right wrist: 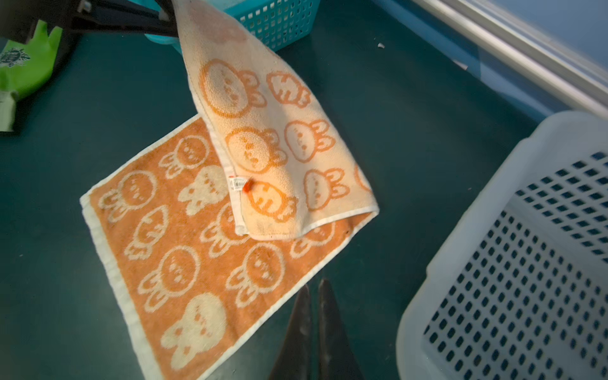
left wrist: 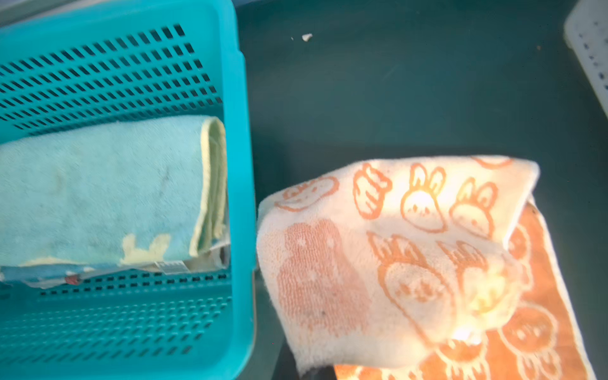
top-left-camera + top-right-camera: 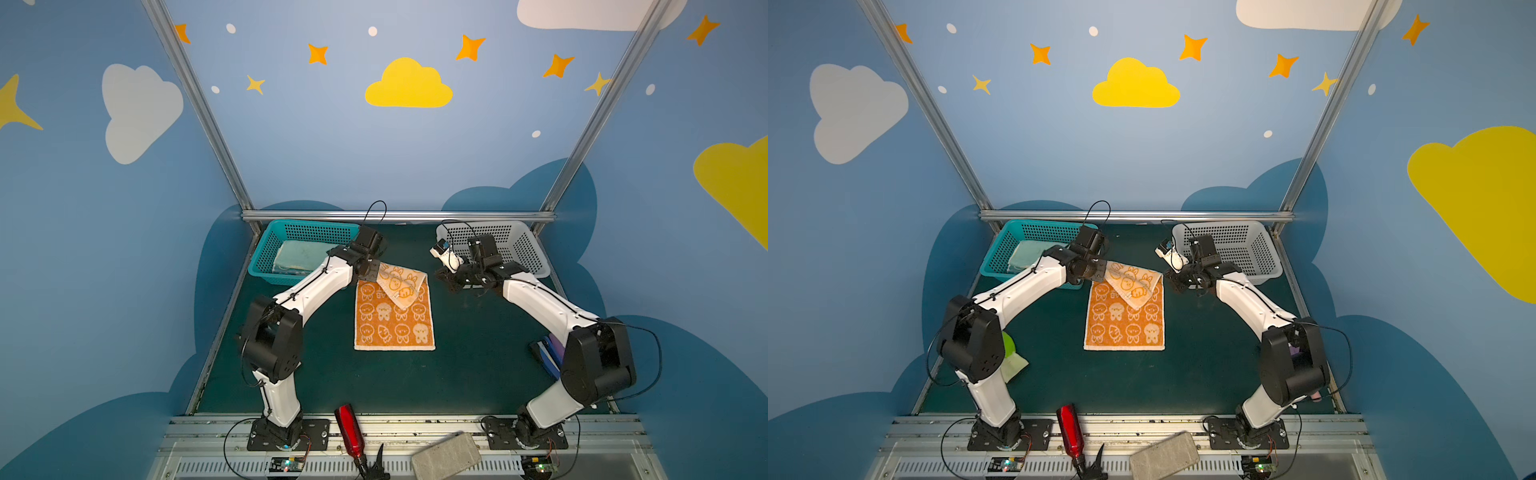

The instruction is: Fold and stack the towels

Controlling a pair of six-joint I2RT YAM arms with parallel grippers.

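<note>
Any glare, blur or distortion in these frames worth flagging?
Left wrist view: glare washes out the lifted part of the orange towel, and the whole picture is soft. Right wrist view: towel sharp, right gripper out of focus. Both top views: evenly lit, and the wide angle splays the frame posts.

Was walled on three sides in sky blue, the walls [image 3: 316, 145] painted with a yellow cloud [image 3: 409, 85], white clouds [image 3: 137, 112], orange stars [image 3: 471, 47] and pale dots [image 3: 372, 31], plus darker blue cloud shapes [image 3: 519, 187] low down. Was framed by slanting aluminium posts [image 3: 199, 104] and a cross rail [image 3: 395, 216] behind. Was floored with a dark green mat [image 3: 478, 365], edged in front by a grey metal base [image 3: 415, 422]. Was lit evenly.
</note>
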